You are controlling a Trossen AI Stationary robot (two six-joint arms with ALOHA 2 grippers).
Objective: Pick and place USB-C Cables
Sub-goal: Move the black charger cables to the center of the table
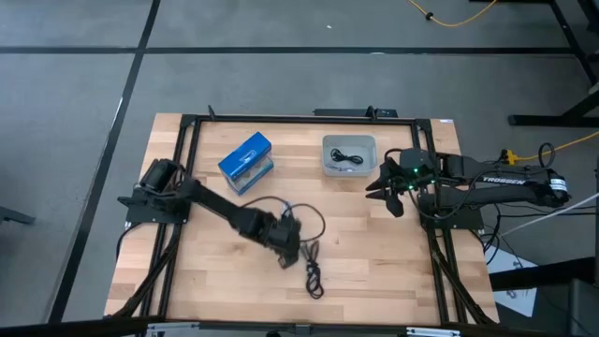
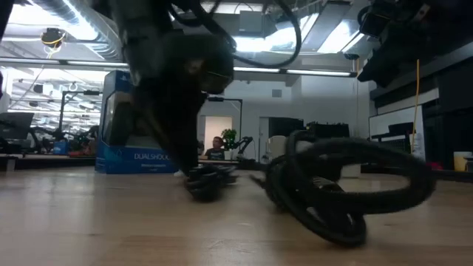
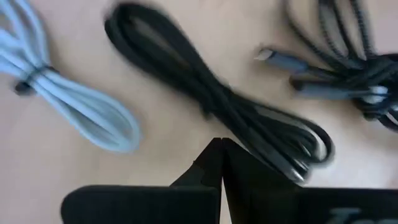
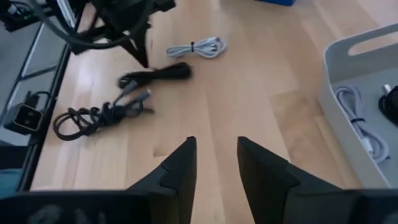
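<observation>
While the left claw (image 3: 221,163), pinched narrow and empty, hovers beside a black cable (image 3: 211,99) on the table (image 1: 374,253), it apparently must open before grasping; the right claw (image 4: 215,163) waits open.

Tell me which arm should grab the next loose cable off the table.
Left, probably. The left gripper, fingers shut, hangs right over the black bundled cable, with the white cable beside it. The right gripper, open, sits by the gray bin, away from them.
</observation>
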